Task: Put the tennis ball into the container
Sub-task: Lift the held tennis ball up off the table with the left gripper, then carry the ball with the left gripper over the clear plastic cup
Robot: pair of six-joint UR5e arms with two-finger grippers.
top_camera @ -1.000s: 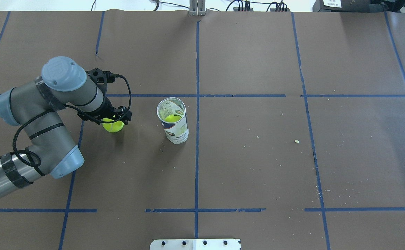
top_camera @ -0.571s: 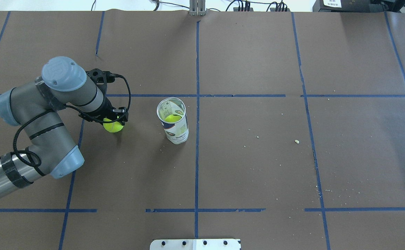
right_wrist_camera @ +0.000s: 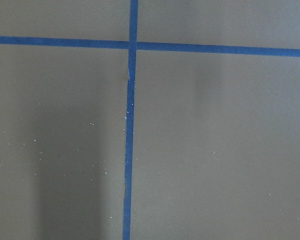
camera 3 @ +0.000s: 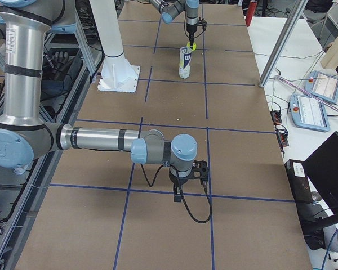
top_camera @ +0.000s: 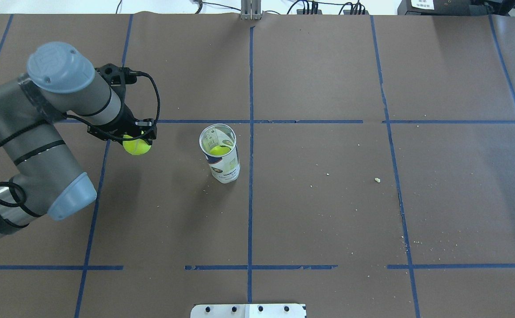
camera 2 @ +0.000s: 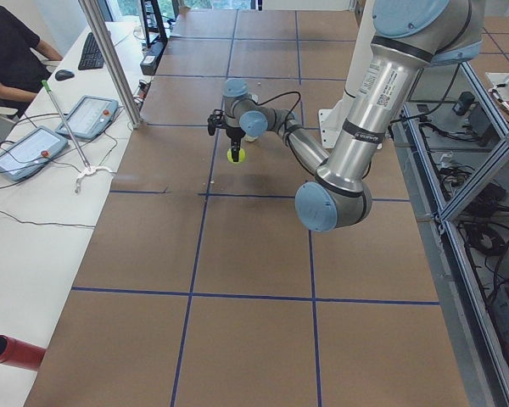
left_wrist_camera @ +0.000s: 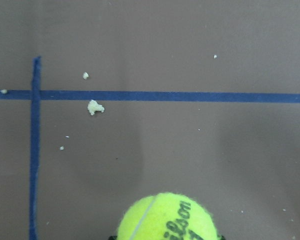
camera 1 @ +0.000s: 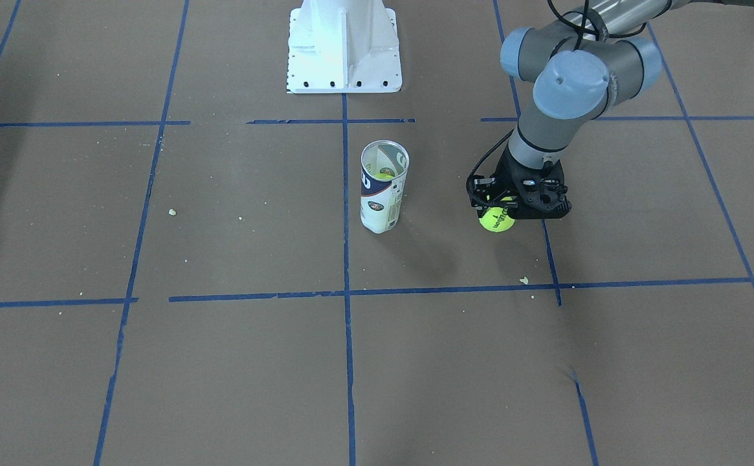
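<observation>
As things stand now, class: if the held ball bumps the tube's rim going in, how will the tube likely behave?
The container is tall and narrow on a small base, so a sideways knock at the rim would probably tip it. Clear plastic suggests it is light; the second ball inside may steady it slightly.

loc: robotics lab | evid: UR arms (camera 2: pixel 360 127), taped-grid table (top_camera: pixel 328 198), teach pendants (camera 2: pixel 24 153)

The yellow-green tennis ball (top_camera: pixel 137 146), black lettering showing, is clamped from above in the left gripper (top_camera: pixel 137 141). Well apart from it, the clear container (top_camera: pixel 224 164) stands upright and open-topped, with a white and navy label and another ball (top_camera: pixel 219 150) inside.
</observation>
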